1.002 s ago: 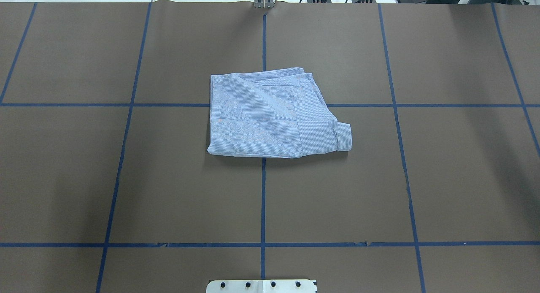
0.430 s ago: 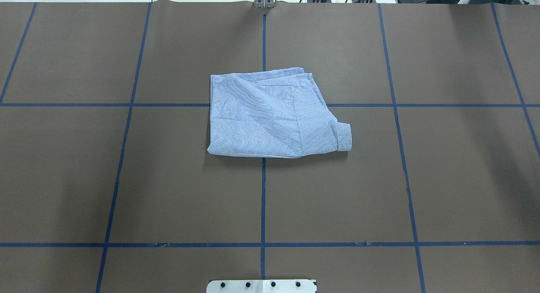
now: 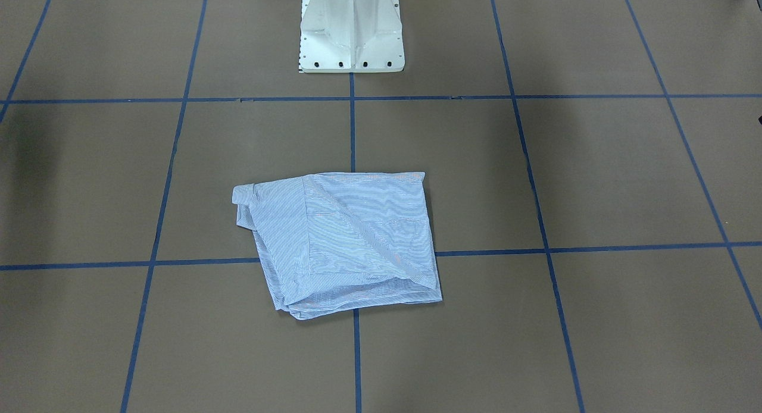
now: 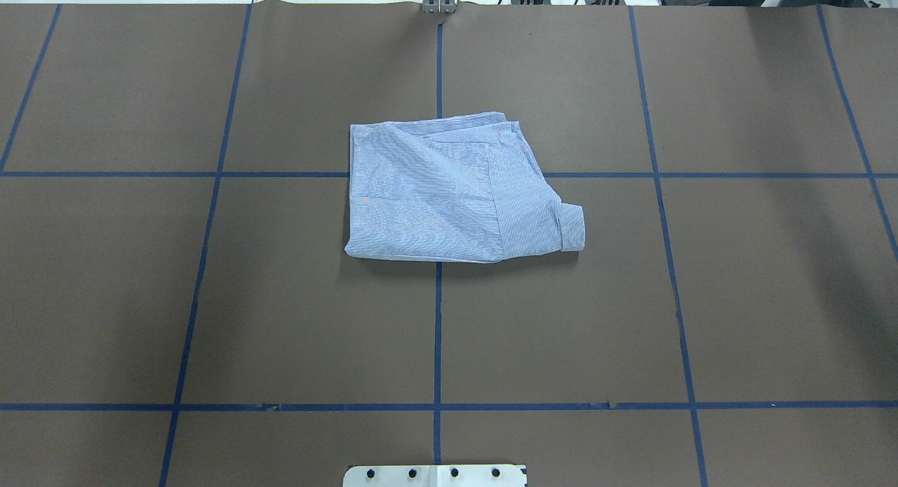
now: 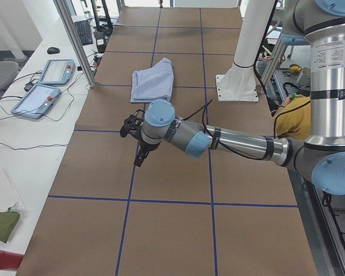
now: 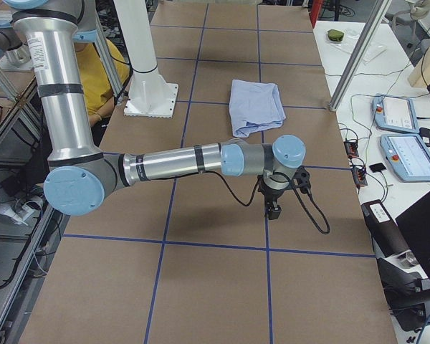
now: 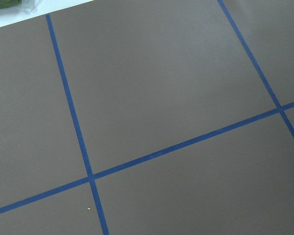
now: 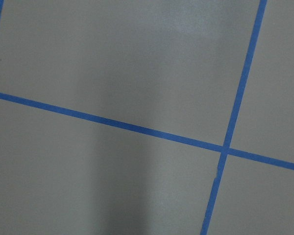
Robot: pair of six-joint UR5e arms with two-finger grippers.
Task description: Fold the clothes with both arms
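Observation:
The light blue-and-white striped shirt (image 4: 435, 192) lies folded into a compact bundle at the table's middle, with a cuff sticking out at its right. It also shows in the front-facing view (image 3: 345, 240) and both side views (image 5: 152, 83) (image 6: 254, 104). My left gripper (image 5: 138, 160) hangs over bare table far to the shirt's left. My right gripper (image 6: 272, 210) hangs over bare table far to its right. Both show only in the side views, so I cannot tell whether they are open or shut. Neither touches the shirt. Both wrist views show brown table and blue tape, the left one also a white bench and a green item.
The white pedestal base (image 3: 351, 32) stands at the robot's edge of the table. The brown table surface (image 4: 210, 297) carries a blue tape grid. Teach pendants (image 5: 46, 86) (image 6: 405, 136) lie on a white bench along the table's far edge. Aluminium posts (image 5: 75, 40) stand at the far edge.

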